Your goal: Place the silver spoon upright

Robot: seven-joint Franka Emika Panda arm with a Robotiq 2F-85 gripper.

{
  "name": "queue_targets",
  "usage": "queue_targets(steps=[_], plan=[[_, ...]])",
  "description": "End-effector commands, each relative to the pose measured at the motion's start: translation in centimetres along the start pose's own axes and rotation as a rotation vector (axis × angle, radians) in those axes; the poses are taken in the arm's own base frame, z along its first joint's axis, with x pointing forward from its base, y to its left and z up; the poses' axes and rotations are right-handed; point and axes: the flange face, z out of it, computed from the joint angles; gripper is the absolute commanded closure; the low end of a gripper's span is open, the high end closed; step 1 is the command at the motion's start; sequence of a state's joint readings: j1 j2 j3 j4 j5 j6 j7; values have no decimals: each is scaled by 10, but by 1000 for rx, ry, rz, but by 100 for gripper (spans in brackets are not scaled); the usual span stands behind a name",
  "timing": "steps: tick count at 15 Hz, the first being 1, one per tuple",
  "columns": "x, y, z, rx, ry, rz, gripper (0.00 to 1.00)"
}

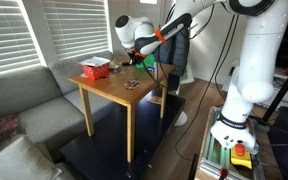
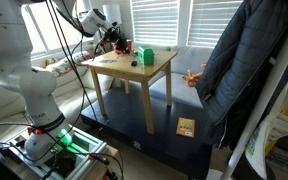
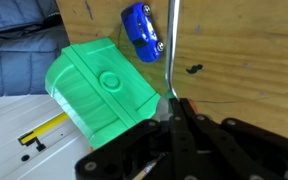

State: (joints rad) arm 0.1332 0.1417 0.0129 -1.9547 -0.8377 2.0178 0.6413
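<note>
We see a white arm of thick, rounded segments with smooth glossy shells, an orange band near the wrist, and a black end effector of angular linkages.

Heads up: in your wrist view the silver spoon runs off the top edge, and its lower end vanishes between the dark, blurry fingers of the gripper, so you can't tell which end is the bowl. The gripper body also covers the near corner of the green box. In both exterior views the spoon's too tiny to make out.
</note>
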Motion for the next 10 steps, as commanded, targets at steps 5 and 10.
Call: queue_targets(steps=[5,10], plan=[[30,-32,17,-149,18,-53,99],[34,-54,30,-160,-12,-84,99]])
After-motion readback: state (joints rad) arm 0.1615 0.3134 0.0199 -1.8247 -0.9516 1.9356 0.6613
